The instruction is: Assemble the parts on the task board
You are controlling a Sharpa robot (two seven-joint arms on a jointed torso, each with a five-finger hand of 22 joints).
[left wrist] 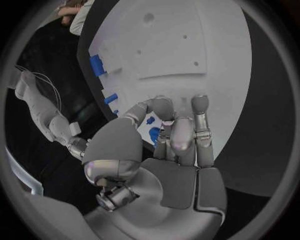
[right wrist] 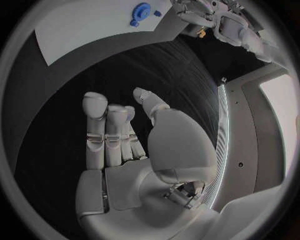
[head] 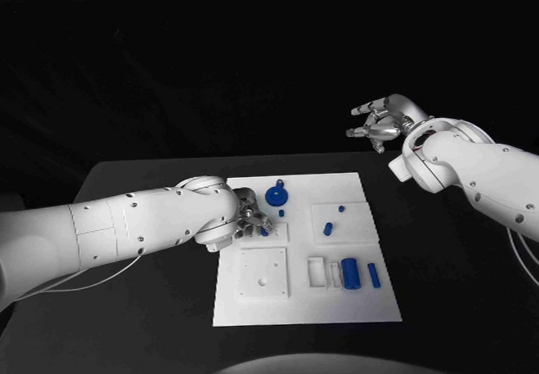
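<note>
Nearest on the white task board (head: 347, 312) stand a blue cylinder (head: 350, 273) and a slimmer blue pin (head: 373, 273), both upright-long toward the robot. Mid-board, the left robot hand (head: 249, 219) curls over a small blue part (head: 265, 230); whether it grips it I cannot tell. Farthest, beyond the desk (head: 144, 325), the right robot hand (head: 383, 122) hovers spread and empty, so the left is nearer.

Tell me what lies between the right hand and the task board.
Nothing: in the head view the right hand hangs open beyond the table's far right corner, and only bare black table separates it from the task board.
</note>
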